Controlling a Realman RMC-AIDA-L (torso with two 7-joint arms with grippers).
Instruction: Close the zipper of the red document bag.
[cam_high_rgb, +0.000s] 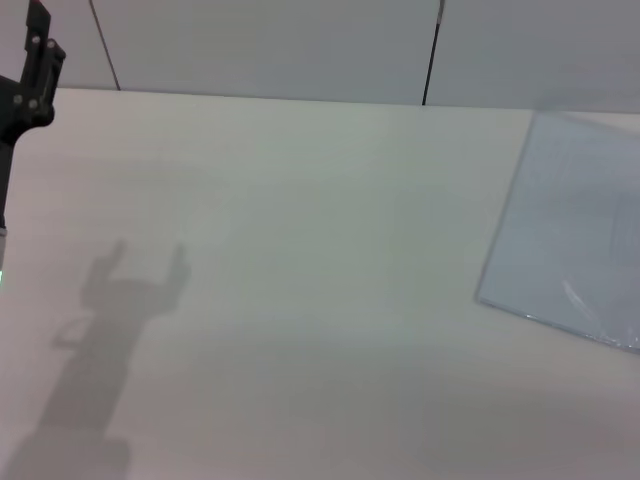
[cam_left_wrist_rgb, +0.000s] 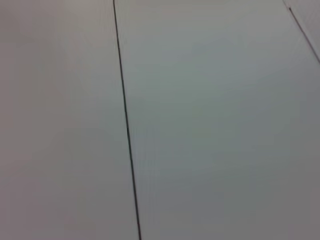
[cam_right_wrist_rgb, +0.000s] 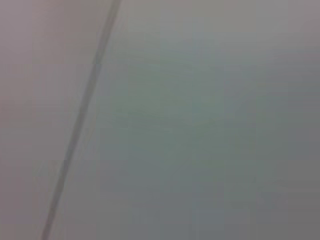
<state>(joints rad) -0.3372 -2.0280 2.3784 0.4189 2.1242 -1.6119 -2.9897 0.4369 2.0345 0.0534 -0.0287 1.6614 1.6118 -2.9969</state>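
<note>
The red document bag lies flat on the table at the right side of the head view, a pale blue-grey translucent pouch cut off by the picture's edge. No red strip shows on its visible edges, so the zipper is out of view. My left gripper is raised at the far upper left, fingers pointing up, far from the bag and partly cut off. Its shadow on the table shows two prongs spread apart with nothing between them. My right gripper is not in view.
The light table stretches between the left arm and the bag. Behind it stands a pale wall with dark seams. Both wrist views show only pale panels crossed by a dark seam.
</note>
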